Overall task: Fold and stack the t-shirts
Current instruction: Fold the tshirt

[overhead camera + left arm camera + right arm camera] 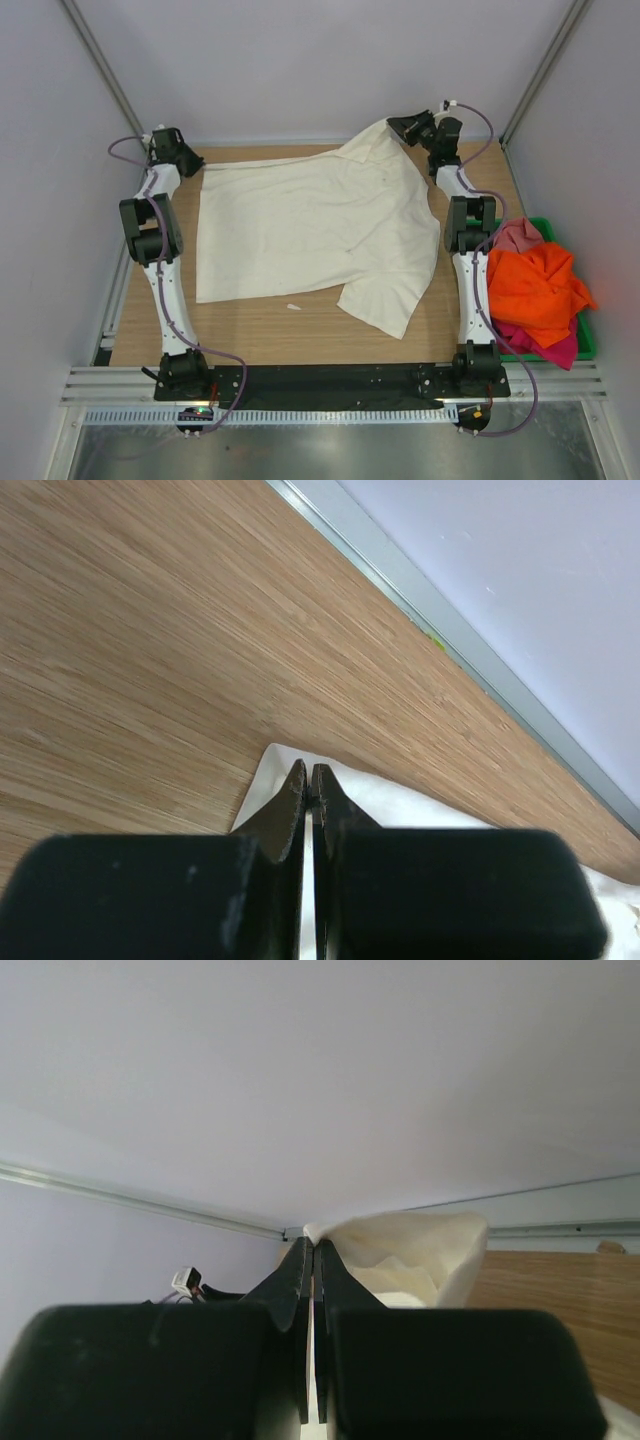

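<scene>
The cream shirt [310, 235] lies flat and faintly creased on the grainy wooden table [300, 330], one short sleeve pointing to 5 o'clock. At 10 o'clock the left gripper [308, 772] pinches its corner, black jaws together on the cloth. At 1 o'clock the right gripper [311, 1245] clamps another corner (lifted into a soft peak). At 3 o'clock a green plastic bin [585, 340] holds a crumpled orange shirt [535, 285], pink shirt [515, 235] and magenta shirt [555, 350].

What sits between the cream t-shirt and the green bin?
The right arm, running along bare table between cream t-shirt and green bin; seen in the top view.
</scene>
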{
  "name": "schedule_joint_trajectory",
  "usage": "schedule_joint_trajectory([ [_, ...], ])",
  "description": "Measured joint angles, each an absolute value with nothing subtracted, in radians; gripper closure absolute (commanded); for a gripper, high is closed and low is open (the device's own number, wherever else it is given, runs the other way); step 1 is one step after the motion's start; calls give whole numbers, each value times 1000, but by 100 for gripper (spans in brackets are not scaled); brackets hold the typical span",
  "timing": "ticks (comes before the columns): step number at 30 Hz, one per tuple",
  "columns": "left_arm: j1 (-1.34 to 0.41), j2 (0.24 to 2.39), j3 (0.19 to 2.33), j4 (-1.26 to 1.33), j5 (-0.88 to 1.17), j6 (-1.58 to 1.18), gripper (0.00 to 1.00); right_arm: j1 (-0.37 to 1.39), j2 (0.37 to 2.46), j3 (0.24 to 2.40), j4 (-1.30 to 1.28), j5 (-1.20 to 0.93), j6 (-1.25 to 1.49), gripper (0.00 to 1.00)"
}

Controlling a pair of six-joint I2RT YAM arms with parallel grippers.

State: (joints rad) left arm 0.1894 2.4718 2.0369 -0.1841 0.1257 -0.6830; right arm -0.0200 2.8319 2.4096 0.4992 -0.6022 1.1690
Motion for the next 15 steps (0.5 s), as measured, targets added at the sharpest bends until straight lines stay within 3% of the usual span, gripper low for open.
schedule_joint_trajectory([
  [8, 193, 2465, 2030, -198, 161, -707, 100, -18, 2751, 2336, 341, -561, 1218, 99],
  [15, 193, 2428, 2030, -275, 199, -706, 100, -17, 2458, 2157, 46, -529, 1233, 99],
])
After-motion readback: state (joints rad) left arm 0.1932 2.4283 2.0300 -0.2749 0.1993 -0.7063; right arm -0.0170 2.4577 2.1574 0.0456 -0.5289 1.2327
